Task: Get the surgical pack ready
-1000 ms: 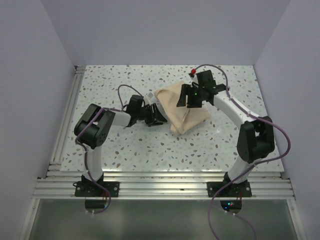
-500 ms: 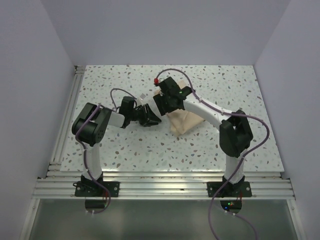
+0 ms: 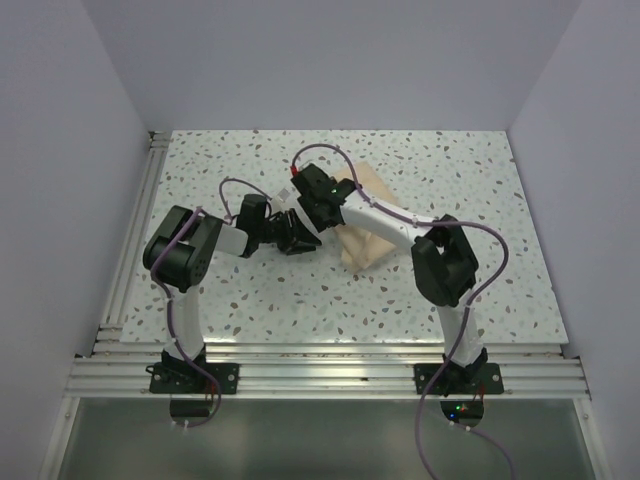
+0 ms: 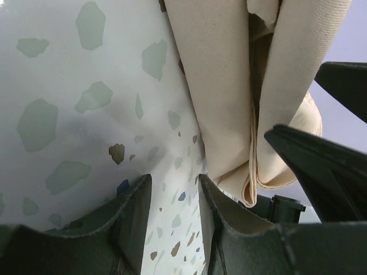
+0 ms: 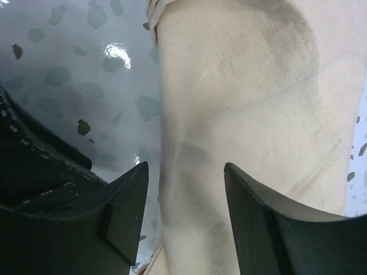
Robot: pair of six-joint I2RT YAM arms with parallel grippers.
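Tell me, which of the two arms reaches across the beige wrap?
The right arm: its forearm passes above the beige wrap, with the right gripper at its left edge. The left gripper is only beside it.

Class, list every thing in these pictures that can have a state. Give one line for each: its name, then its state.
wrap sheet: folded over in layers, lying on the table.
left gripper: open, only table between its fingers, beside the wrap sheet's folded edge.
right gripper: open, over the wrap sheet, not closed on it.
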